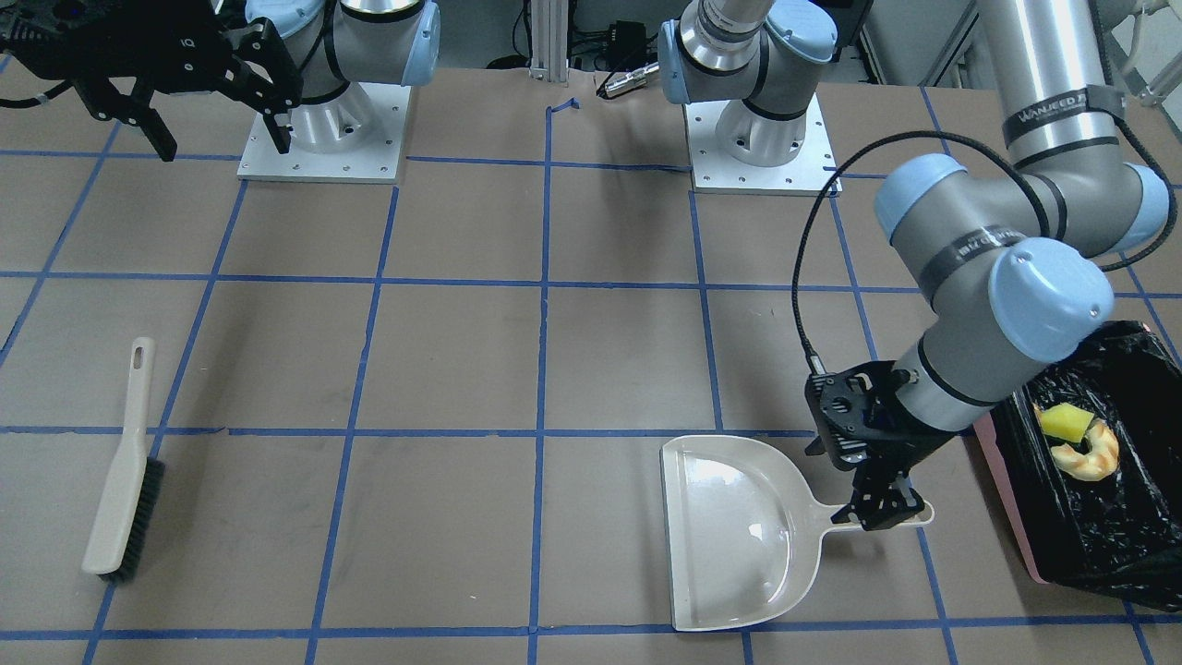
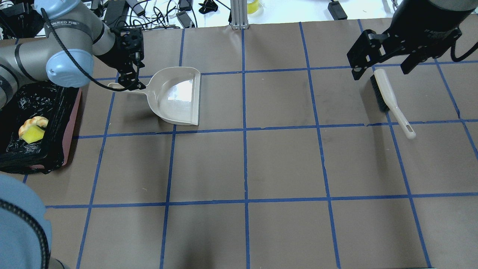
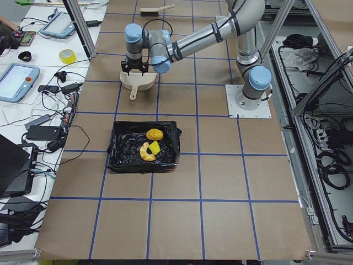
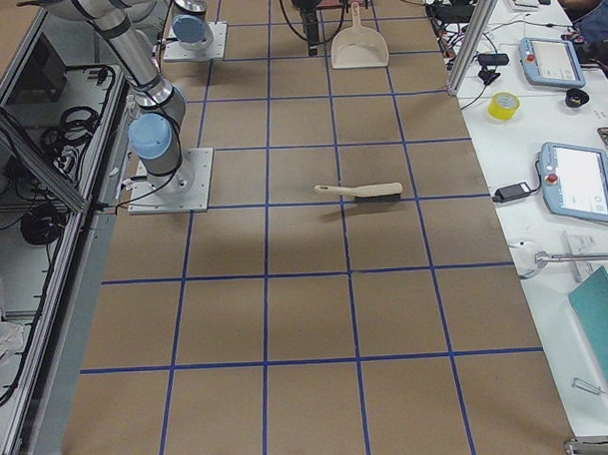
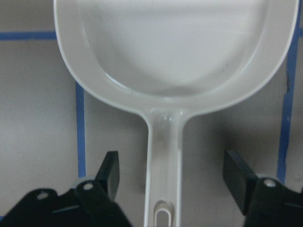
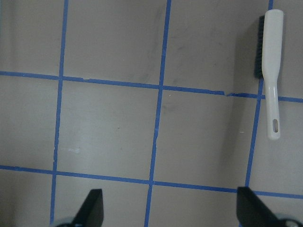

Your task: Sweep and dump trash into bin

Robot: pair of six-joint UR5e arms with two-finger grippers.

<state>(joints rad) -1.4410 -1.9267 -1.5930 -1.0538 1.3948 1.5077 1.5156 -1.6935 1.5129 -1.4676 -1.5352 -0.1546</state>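
The croissant-like piece with its yellow-green wedge (image 1: 1080,445) lies in the black-lined pink bin (image 1: 1008,503) at the table's end on my left. In the exterior left view the orange-yellow lump (image 3: 154,133) lies beside the croissant (image 3: 148,151) in the bin (image 3: 124,152). The cream dustpan (image 1: 729,526) sits empty on the table beside the bin. My left gripper (image 5: 173,182) is open, its fingers well above the dustpan handle (image 5: 163,156) without touching it. My right gripper (image 1: 222,129) is open and empty, raised high above the table.
A cream brush with black bristles (image 1: 120,471) lies on the table under my right gripper, and it also shows in the right wrist view (image 6: 271,71). Brown paper with blue tape lines covers the table (image 2: 283,164). Both arm bases (image 1: 323,120) stand at the table's robot side.
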